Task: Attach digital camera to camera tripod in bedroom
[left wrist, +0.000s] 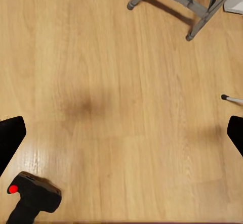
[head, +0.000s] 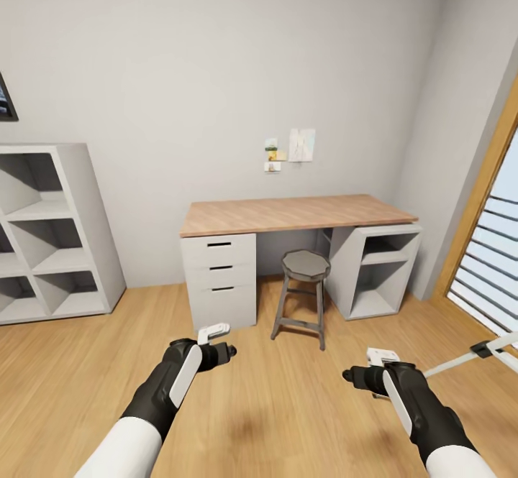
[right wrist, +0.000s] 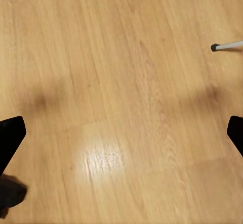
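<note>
The digital camera [left wrist: 31,197], black with a red button, lies on the wood floor in the left wrist view, apart from my left gripper [left wrist: 121,133]. That gripper is open with nothing between its fingers [left wrist: 10,138], and it hovers above the floor [head: 224,343]. My right gripper [head: 357,372] is also open and empty over bare floor [right wrist: 121,133]. One silver leg of the camera tripod [head: 471,357] reaches in from the right edge of the head view. Its black foot [right wrist: 215,47] rests on the floor, also seen as a tripod foot [left wrist: 225,97] in the left wrist view.
A wood-topped desk [head: 295,213] with white drawers stands against the far wall, with a grey stool [head: 303,287] in front of it. A white cube shelf [head: 54,237] is at the left, a wood-framed window [head: 485,248] at the right. Open floor lies between.
</note>
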{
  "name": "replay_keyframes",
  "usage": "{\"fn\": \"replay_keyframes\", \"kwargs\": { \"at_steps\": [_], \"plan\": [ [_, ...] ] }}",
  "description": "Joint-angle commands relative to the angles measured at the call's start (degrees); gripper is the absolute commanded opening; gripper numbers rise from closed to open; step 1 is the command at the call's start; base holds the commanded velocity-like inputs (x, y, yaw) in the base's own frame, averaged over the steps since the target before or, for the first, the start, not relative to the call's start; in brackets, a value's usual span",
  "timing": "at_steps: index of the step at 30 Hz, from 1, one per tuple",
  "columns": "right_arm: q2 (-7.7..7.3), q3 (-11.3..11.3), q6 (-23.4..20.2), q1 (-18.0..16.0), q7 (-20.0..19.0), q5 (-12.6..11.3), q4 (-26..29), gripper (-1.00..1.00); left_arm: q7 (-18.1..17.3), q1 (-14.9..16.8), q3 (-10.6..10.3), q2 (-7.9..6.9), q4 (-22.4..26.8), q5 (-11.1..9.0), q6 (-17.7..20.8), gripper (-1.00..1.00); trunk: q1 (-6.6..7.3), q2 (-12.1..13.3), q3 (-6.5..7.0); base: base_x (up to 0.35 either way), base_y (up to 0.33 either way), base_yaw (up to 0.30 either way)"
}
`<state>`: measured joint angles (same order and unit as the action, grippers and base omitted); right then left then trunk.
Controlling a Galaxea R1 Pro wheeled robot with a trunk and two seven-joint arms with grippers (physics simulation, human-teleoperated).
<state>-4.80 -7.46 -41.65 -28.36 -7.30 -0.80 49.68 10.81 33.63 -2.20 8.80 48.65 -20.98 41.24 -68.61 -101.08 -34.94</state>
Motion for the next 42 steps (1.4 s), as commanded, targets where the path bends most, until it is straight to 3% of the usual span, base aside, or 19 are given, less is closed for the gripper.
{"fn": "replay_keyframes", "kwargs": {
  "at_steps": [1,10,13,14,17,18,22,30,37,42],
  "plan": [
    [-0.02,-0.1,-0.27,-0.03,-0.17,-0.07,0.07,1.0,0.54,0.03,-0.05,-0.01,-0.24,-0.62,0.19,1.0,-0.22,-0.45,-0.25,0.0,0.0,0.0],
    [-0.12,-0.06,-0.32,-0.03,-0.48,-0.48,0.0,1.0,0.61,0.03,0.61,-0.14,-3.46,-1.78,0.25,1.0,-2.2,-4.06,-1.86,0.0,0.0,0.0],
    [-0.12,-0.03,-0.33,-0.03,-0.56,-0.37,-0.01,1.0,0.62,0.03,1.65,-0.17,-3.57,-1.94,0.25,1.0,-2.86,-5.26,-2.4,0.0,0.0,0.0],
    [0.05,-0.01,-0.26,-0.03,-0.58,0.07,0.05,1.0,0.62,0.03,3.69,-0.19,-3.63,-1.97,0.25,1.0,-3.08,-5.66,-2.58,0.0,0.0,0.0],
    [0.13,-0.01,-0.2,-0.03,-0.52,0.17,0.04,1.0,0.67,0.03,3.86,-0.2,-3.64,-1.96,0.25,1.0,-3.74,-6.86,-3.12,0.0,0.0,0.0],
    [0.11,-0.02,-0.1,-0.03,-0.48,0.25,-0.01,1.0,3.56,0.03,4.01,-0.16,-3.6,-1.97,0.07,1.0,-3.95,-7.27,-3.3,0.0,0.0,0.0],
    [-0.01,-0.08,-0.1,-0.03,-0.58,0.27,-0.02,1.0,8.35,0.03,4.04,0.02,-3.39,-2.1,-0.1,1.0,-4.83,-8.87,-4.02,0.0,0.0,0.0],
    [-0.11,-0.17,-0.16,-0.03,-0.81,-0.01,0.06,1.0,10.39,0.03,4.04,0.06,-3.38,-2.13,-0.28,1.0,-6.59,-12.08,-5.45,0.0,0.0,0.0],
    [-0.22,-0.29,-0.21,-0.03,-4.09,-0.14,0.21,1.0,10.69,0.03,4.04,0.01,-3.44,-2.09,-0.78,1.0,-8.13,-14.89,-6.71,0.0,0.0,0.0],
    [-0.5,-0.38,-0.23,-0.03,-9.83,-0.04,0.59,1.0,10.8,0.03,4.04,0.04,-3.46,-2.06,-0.92,1.0,-9.23,-16.89,-7.61,0.0,0.0,0.0]
  ]
}}
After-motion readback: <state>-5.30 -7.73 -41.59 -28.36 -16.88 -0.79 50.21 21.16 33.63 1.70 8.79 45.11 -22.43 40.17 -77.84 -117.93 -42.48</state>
